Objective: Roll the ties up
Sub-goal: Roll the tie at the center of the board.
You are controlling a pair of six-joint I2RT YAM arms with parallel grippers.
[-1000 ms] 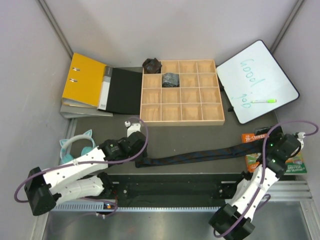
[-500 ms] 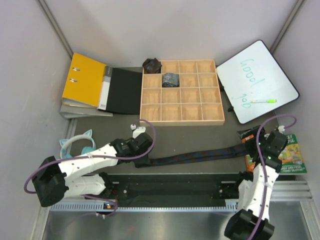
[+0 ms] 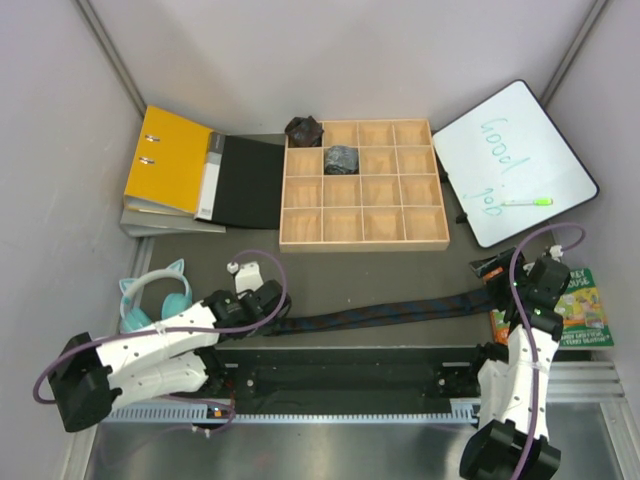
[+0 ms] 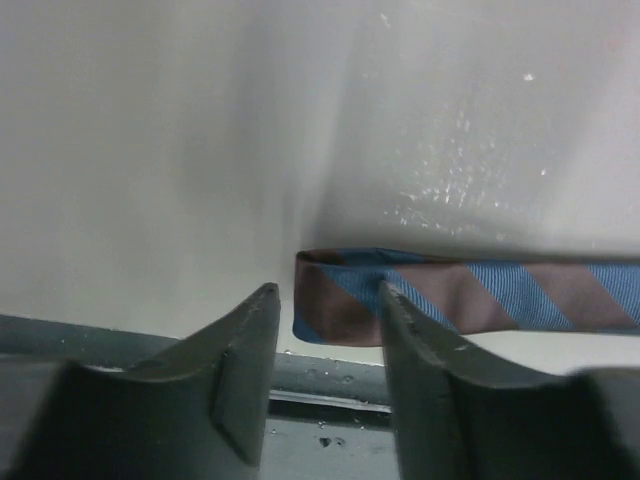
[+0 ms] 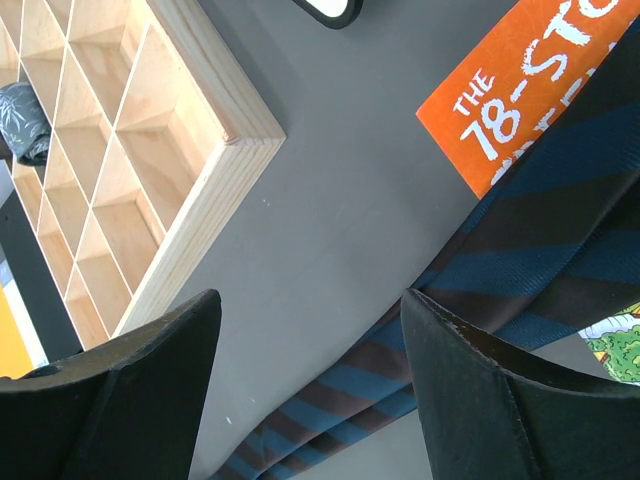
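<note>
Top view: striped tie is lying unrolled on desk, nearward of wooden tray. Both pairs of jaws are standing open, empty. Left jaws should be pinching its end squarely, rolling evenly.

A wooden compartment tray is lying at the back of the dark mat. A black folder cover is touching its left side, with a yellow binder lying beside it. A whiteboard is lying right of the tray, carrying a green marker. Teal cat-ear headphones are resting at the left edge. An orange book and a green picture book are lying at the right.
</note>
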